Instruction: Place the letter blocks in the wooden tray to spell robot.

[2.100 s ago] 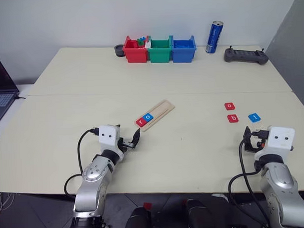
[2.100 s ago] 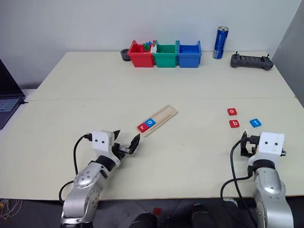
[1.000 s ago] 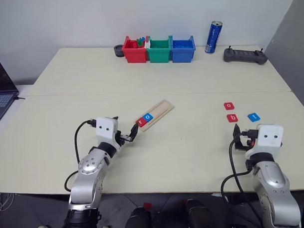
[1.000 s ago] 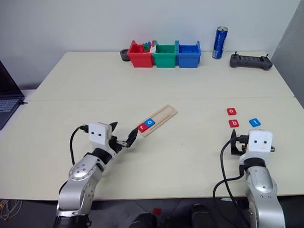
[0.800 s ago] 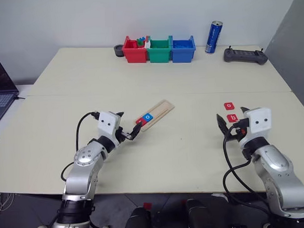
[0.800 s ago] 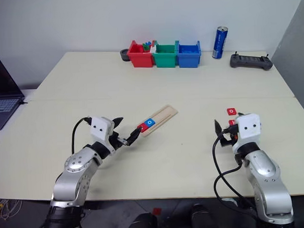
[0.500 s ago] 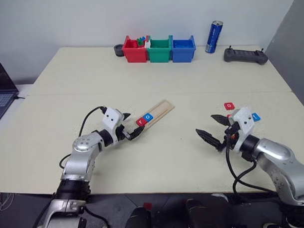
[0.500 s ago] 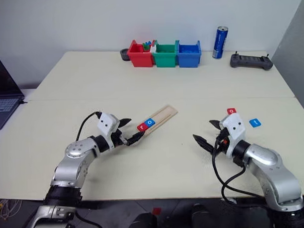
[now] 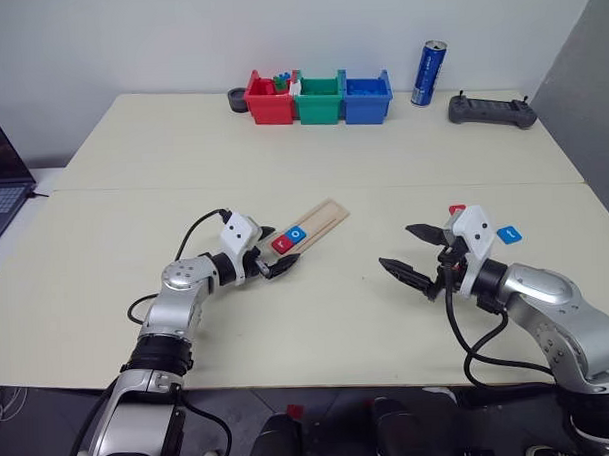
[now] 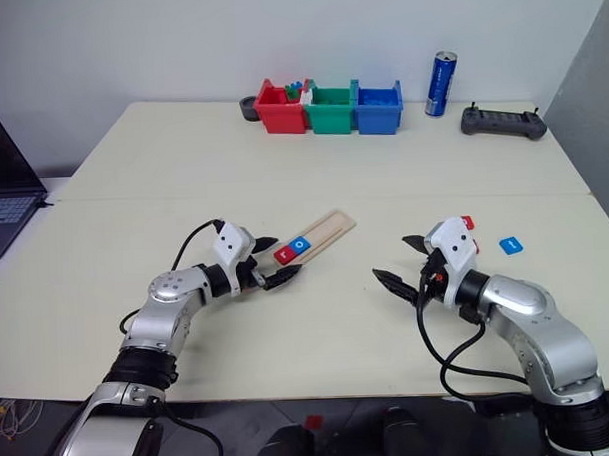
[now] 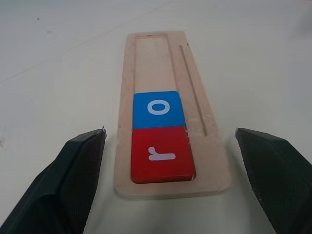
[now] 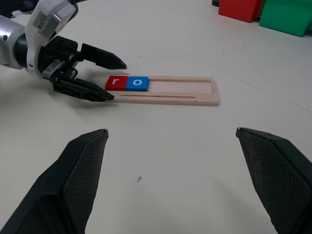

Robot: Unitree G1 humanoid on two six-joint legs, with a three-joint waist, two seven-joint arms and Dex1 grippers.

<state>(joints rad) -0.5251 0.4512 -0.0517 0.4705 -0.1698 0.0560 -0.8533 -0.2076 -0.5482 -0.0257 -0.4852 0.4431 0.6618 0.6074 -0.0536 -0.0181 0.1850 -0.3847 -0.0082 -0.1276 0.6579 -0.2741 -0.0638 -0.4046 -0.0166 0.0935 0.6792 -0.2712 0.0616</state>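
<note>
**Two letters seated, three tiles left on the table**

The wooden tray [image 9: 310,228] was seen lying slantwise near the middle of the table [image 9: 312,158], with a red "r" block [image 11: 161,154] at its near end and a blue "o" block [image 11: 157,109] touching it; the rest of the groove was bare. The left gripper [image 9: 274,261] was held with its fingers spread to either side of the tray's near end, nothing pinched between them. The right gripper [image 9: 413,254] was likewise spread wide and empty, pointed toward the tray. A blue block [image 9: 509,235] lay on the table just beyond it, and a red block [image 10: 468,222] showed partly behind the right wrist; the third loose tile could not be made out.

The step in hand was judged to be steadying the tray. A turn of the right gripper back to the loose tiles would be called for, to fetch "b".

At the far edge, a red bin [image 9: 270,100] held small coloured pieces; the contents of the green bin [image 9: 319,100] and blue bin [image 9: 366,98] could not be told.
</note>
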